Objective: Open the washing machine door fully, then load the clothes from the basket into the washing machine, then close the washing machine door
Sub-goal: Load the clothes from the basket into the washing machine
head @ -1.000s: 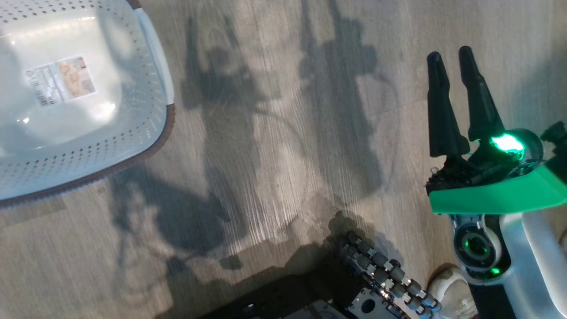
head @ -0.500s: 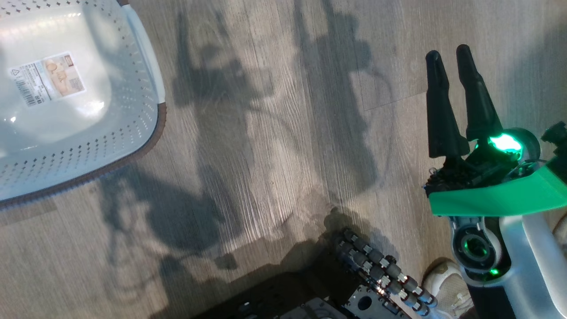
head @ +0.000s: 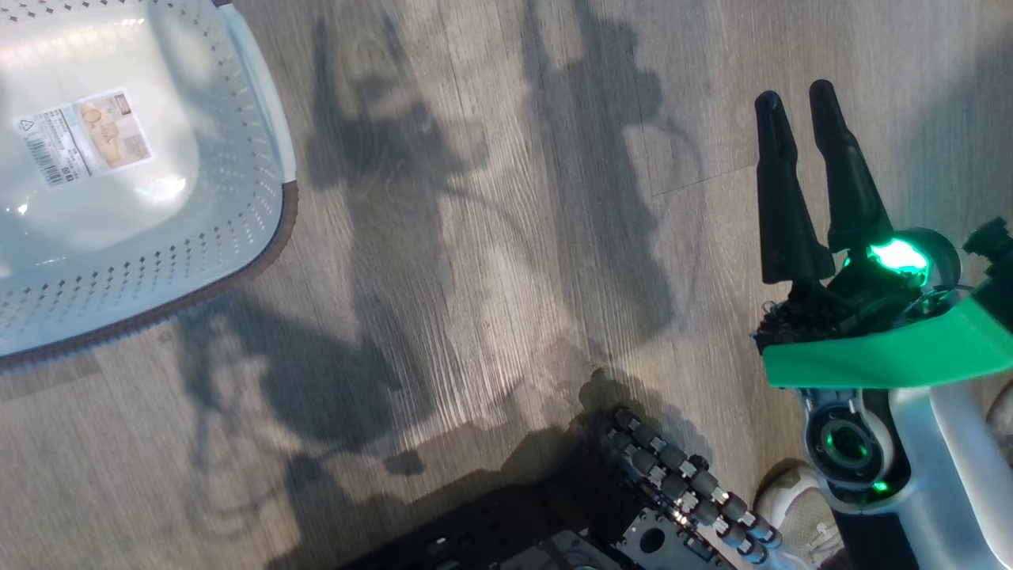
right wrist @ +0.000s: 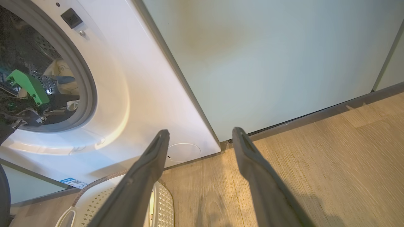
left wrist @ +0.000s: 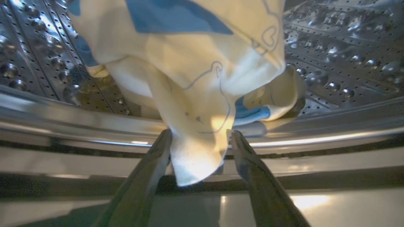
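Where the left wrist camera looks into the washing machine, its drum point(left wrist: 341, 53) curves as dimpled, perforated steel around the clothes point(left wrist: 195, 72). They are a limp cream-yellow bundle with thin dark line drawings and blue patches, lying inside the machine just behind the polished front lip. One soft flap droops over that lip between the dark tapered fingers of the left gripper point(left wrist: 199, 138), which are closing on it.

The right wrist view adds the outside of the washing machine point(right wrist: 132, 78): smooth white front, grey gasket point(right wrist: 86, 72), round hatch point(right wrist: 183, 150), and a matte pale teal cabinet point(right wrist: 268, 56) beside the machine. The basket point(right wrist: 94, 201) lies before the machine, its cream plastic perforated and its rim brown. The right gripper point(right wrist: 200, 135) hangs near the machine's lower corner, jaws spread, holding nothing.

The head view gives the basket's glossy inside, its paper label point(head: 83, 136) and the wood-grain floor point(head: 491, 237).
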Controlling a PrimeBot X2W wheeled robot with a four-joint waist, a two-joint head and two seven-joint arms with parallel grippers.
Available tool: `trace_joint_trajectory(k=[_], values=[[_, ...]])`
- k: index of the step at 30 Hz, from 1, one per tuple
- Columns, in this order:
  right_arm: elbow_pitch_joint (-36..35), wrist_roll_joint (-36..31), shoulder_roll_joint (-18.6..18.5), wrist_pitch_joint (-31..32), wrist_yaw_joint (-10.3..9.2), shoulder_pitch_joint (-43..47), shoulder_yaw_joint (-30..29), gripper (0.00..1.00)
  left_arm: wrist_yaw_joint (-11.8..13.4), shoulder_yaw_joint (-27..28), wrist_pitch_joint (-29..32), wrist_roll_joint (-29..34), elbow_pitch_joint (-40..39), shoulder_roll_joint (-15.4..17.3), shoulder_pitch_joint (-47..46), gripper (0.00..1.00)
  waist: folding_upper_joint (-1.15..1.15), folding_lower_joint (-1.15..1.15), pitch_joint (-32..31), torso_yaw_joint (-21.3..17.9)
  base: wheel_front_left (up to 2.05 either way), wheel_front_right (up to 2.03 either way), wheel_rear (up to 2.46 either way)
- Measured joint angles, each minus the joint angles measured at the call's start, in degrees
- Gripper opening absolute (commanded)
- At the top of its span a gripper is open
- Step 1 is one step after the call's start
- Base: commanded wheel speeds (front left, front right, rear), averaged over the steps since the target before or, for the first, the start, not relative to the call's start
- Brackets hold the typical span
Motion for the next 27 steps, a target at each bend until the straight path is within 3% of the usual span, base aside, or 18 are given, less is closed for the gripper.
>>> trace_joint_trajectory(k=[1,2,3,17,18,19,20,21,27], values=[[0.0,0.0,0.0,0.0,0.00,0.0,0.0,1.00,0.0,-0.7,0.0,1.2,0.2,0.0,0.0,1.00,0.00,0.00,0.0,0.0,0.00,0.00,0.00],[0.0,0.0,0.0,0.0,0.00,0.0,0.1,1.00,0.0,-0.8,-0.2,1.5,0.3,0.0,0.0,0.91,0.00,0.00,0.0,0.0,0.00,0.00,0.00],[0.0,0.0,0.0,0.0,0.00,0.0,0.1,1.00,-0.1,-1.0,-0.2,1.6,0.3,0.0,0.0,0.00,0.00,0.00,0.0,0.0,0.00,0.00,0.00],[0.0,0.1,0.0,0.0,0.00,0.0,0.4,1.00,-2.3,-5.8,-1.3,7.1,0.7,1.5,-3.1,0.00,0.00,0.00,-0.3,0.5,0.00,0.00,0.00],[0.0,0.1,0.0,0.0,0.00,0.0,0.4,1.00,-2.6,-5.8,-1.6,7.1,0.8,1.5,-3.2,0.09,0.00,0.00,-0.3,0.6,0.00,0.00,0.00],[0.0,0.1,0.0,0.0,0.00,0.0,0.4,1.00,-2.6,-5.8,-1.7,7.1,1.0,1.5,-3.3,0.09,0.00,0.01,-0.4,0.6,0.00,0.00,0.00],[0.0,0.1,0.0,0.0,0.00,0.0,0.4,1.00,-2.8,-5.8,-1.8,7.1,1.2,1.5,-3.4,0.09,0.00,0.01,-0.4,0.6,0.00,0.00,0.00],[0.0,0.1,0.0,0.0,0.00,0.0,0.4,1.00,-3.0,-5.8,-2.3,6.8,1.2,1.4,-3.4,0.00,0.00,0.00,-0.4,0.7,0.00,0.00,0.00],[0.1,0.1,0.0,0.0,0.00,0.0,0.5,1.00,-3.0,-3.7,-6.2,3.6,2.2,-0.2,-3.5,0.00,0.00,0.01,-0.4,0.7,0.00,0.00,0.00]])
